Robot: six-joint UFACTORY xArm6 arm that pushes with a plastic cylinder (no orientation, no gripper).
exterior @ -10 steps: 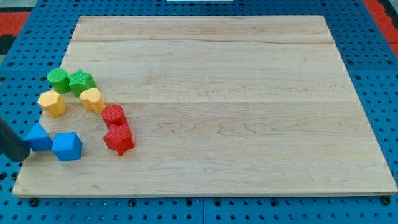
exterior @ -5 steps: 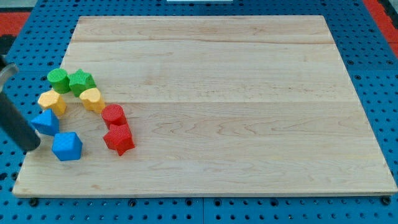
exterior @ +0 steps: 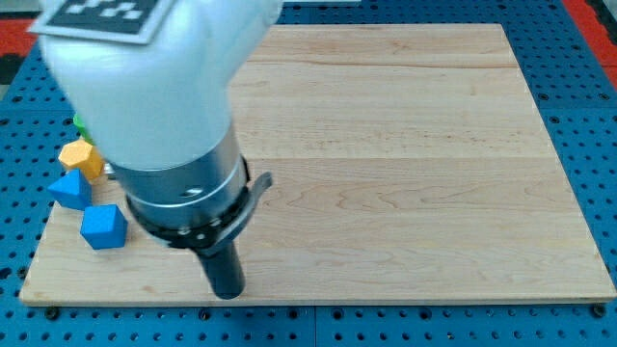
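My arm's white and grey body (exterior: 164,106) fills the view's left and centre. The dark rod comes down to my tip (exterior: 228,293) near the board's bottom edge, on bare wood and touching no block. The nearest block that shows is a blue cube (exterior: 104,226), well to the tip's left. Above the cube sit a blue triangular block (exterior: 70,189) and an orange-yellow block (exterior: 79,157). A sliver of a green block (exterior: 77,122) peeks out by the arm. Any other blocks are hidden behind the arm.
The wooden board (exterior: 434,164) lies on a blue pegboard table (exterior: 588,116). A black-and-white marker tag (exterior: 101,17) sits on the arm's top.
The arm has swung from the view's left edge to the centre-left, covering the green, yellow and red blocks. The tip now rests near the board's bottom edge, right of the blue cube.
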